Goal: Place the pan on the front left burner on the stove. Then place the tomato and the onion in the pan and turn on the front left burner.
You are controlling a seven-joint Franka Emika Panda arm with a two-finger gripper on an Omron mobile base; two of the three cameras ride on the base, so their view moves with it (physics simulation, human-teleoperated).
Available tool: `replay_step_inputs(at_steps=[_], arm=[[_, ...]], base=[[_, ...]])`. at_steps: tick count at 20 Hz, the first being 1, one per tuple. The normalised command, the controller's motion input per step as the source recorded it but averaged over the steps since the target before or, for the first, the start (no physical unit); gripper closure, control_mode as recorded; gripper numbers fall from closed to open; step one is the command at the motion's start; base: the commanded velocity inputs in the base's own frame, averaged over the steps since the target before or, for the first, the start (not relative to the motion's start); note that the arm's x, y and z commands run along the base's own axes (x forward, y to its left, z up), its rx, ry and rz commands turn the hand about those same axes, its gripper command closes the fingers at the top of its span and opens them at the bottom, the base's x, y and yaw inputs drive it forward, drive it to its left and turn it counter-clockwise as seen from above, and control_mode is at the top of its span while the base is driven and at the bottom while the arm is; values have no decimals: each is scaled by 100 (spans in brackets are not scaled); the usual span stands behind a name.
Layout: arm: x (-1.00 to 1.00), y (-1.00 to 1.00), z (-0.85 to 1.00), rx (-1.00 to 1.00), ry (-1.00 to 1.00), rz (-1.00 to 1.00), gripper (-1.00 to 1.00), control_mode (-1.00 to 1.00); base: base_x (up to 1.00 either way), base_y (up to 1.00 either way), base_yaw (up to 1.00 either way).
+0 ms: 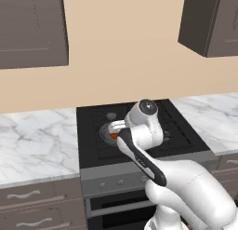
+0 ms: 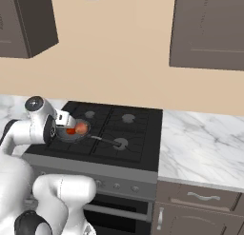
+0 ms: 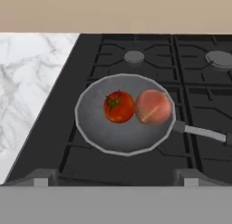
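The jaws stand wide apart, holding nothing: in the hand view the two finger tips (image 3: 40, 177) sit far apart at the bottom, with the gripper (image 3: 115, 178) looking down over the front edge of the stove (image 3: 68, 128). The pan (image 3: 104, 137) sits on the front left burner, whose cap is hidden beneath it, and its handle (image 3: 201, 132) runs out to the right across the grate. Inside the pan the tomato (image 3: 119, 106) lies on the left and the onion (image 3: 153, 107) on the right, touching each other. In the right base view the pan (image 2: 72, 135) shows just beside the hand, with the tomato (image 2: 71, 131) and onion (image 2: 81, 128) in it. Marble counter (image 1: 37, 140) flanks the stove on both sides.
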Motion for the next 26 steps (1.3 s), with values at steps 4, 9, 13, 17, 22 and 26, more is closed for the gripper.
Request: replay_step_inputs(at_steps=[4,9,13,17,22,26], arm=[[-28,1,5,1,-18,-4,-100,-100],[-27,0,12,3,-18,-7,-100,-100],[-28,3,24,4,-19,-8,-100,-100],[-18,8,33,3,-16,-9,-100,-100],[-19,3,31,3,-15,-7,-100,-100],[-14,6,18,1,-12,-6,-100,-100]], base=[[0,0,0],[0,0,0],[0,0,0],[0,0,0],[0,0,0],[0,0,0]])
